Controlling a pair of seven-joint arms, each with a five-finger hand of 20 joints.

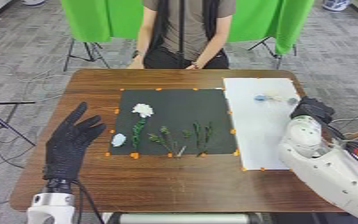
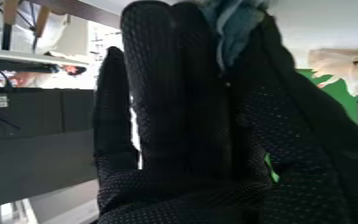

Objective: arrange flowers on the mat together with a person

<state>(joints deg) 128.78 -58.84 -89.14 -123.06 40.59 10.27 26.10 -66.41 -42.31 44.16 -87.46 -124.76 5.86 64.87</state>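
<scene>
My left hand (image 1: 69,140), open with its fingers spread, is left of the black mat (image 1: 220,102). On that mat lie a white flower (image 1: 143,110) with a green stem (image 1: 138,132), a pale blue-white flower head (image 1: 119,140) and several green sprigs (image 1: 202,136). My right hand (image 1: 313,108) is at the white mat's right edge, a greyish-blue flower (image 1: 293,101) at its fingertips. In the right wrist view, thumb and fingers of my right hand (image 2: 180,105) close in on the blue flower (image 2: 233,32). A pale flower (image 2: 353,75) stands farther off.
The white mat (image 1: 260,135) lies right of the black one, with small blue and pale blooms (image 1: 262,98) near its far end. Across the brown table (image 1: 175,185) a person sits, hands (image 1: 193,66) at the far edge. Orange tabs line both mats.
</scene>
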